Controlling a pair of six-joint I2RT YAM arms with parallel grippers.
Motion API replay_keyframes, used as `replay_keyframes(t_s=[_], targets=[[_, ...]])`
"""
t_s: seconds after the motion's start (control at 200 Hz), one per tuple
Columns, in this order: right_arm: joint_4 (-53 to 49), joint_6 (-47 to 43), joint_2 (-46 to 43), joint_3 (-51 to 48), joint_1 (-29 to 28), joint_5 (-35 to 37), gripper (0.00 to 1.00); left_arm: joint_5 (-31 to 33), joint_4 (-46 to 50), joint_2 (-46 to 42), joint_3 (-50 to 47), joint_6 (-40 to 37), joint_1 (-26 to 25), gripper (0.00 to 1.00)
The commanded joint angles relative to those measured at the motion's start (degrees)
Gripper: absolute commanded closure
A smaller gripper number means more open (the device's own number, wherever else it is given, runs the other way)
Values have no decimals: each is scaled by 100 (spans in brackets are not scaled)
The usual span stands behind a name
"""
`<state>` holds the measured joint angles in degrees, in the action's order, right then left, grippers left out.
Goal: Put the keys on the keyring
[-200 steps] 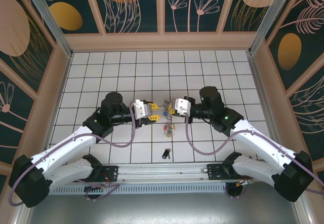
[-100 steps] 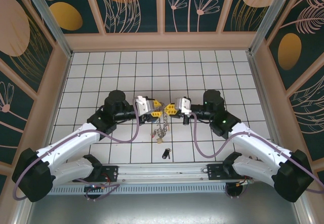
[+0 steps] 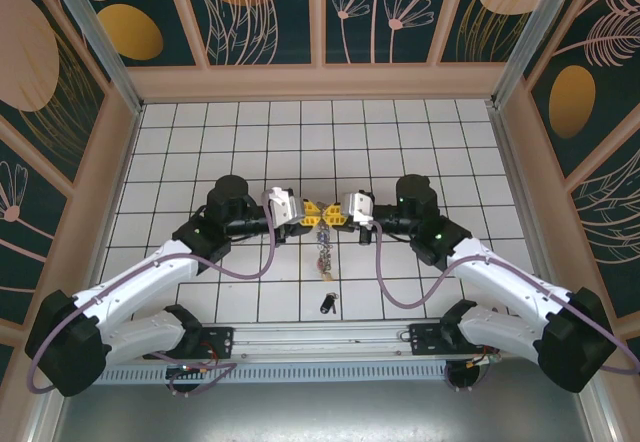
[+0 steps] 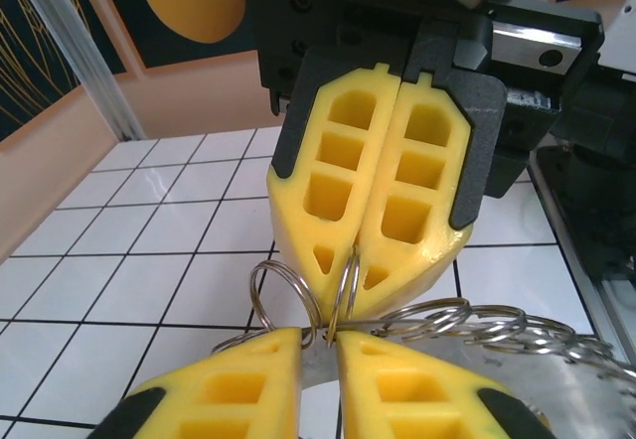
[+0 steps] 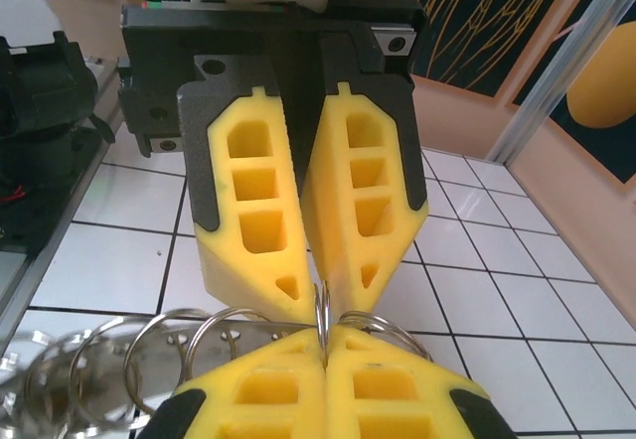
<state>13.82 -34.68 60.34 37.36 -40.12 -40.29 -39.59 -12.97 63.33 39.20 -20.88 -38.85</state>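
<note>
My two grippers meet tip to tip above the middle of the tiled floor. The right gripper (image 3: 331, 214) (image 5: 323, 338) is shut on a thin split ring (image 5: 321, 305) that stands edge-on. The left gripper (image 3: 316, 214) (image 4: 318, 338) has closed to a narrow gap round the same split ring's (image 4: 343, 290) lower edge. A flat grey metal band (image 4: 328, 365), which I take for the keyring, runs under the tips, linked to several wire rings (image 4: 497, 325). This bundle (image 3: 323, 249) hangs below the grippers. One dark-headed key (image 3: 327, 303) lies alone on the floor, nearer the bases.
White tiled floor (image 3: 200, 142) stretches all round, bounded by wooden walls (image 3: 320, 82). A metal rail (image 3: 320, 340) with both arm bases runs along the near edge. A loose wire ring (image 4: 283, 295) sticks up left of the fingertips.
Both grippers have come together at the centre and now touch tip to tip. The left jaws have narrowed. The bundle of rings has swung in under the fingertips.
</note>
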Motion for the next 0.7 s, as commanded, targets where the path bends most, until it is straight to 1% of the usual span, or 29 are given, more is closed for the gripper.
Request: replay_keyframes(t_s=[0.0,0.025,0.07,0.14,0.18,0.295,0.385,0.405,0.48,0.556,0.631,0.691], targets=[[131,-194,151,264,-154,-121,100,-573,-232,93,271,-4,-66,85],[121,-206,160,271,-162,-114,100,-569,-235,99,272,5,-61,87],[117,-207,182,273,-163,-86,100,-531,-202,105,294,9,-61,88],[78,-237,194,266,-163,-54,100,-418,-97,118,355,13,-62,93],[30,-275,190,261,-171,-12,100,-371,-62,131,374,12,-59,100],[-263,-451,158,287,-163,234,100,-268,-5,118,387,54,-61,100],[-668,-609,140,396,-154,504,100,-18,87,88,395,128,-61,100],[-789,-654,143,434,-142,533,99,24,134,86,406,120,-61,100],[-1153,-793,136,557,-81,531,92,131,288,78,424,30,-66,100],[-1389,-889,115,637,-25,507,88,269,530,101,456,-67,-62,100],[-1491,-905,108,688,28,464,87,330,744,119,479,-192,-65,100],[-1525,-893,117,715,81,351,87,335,728,102,430,-190,-61,100]])
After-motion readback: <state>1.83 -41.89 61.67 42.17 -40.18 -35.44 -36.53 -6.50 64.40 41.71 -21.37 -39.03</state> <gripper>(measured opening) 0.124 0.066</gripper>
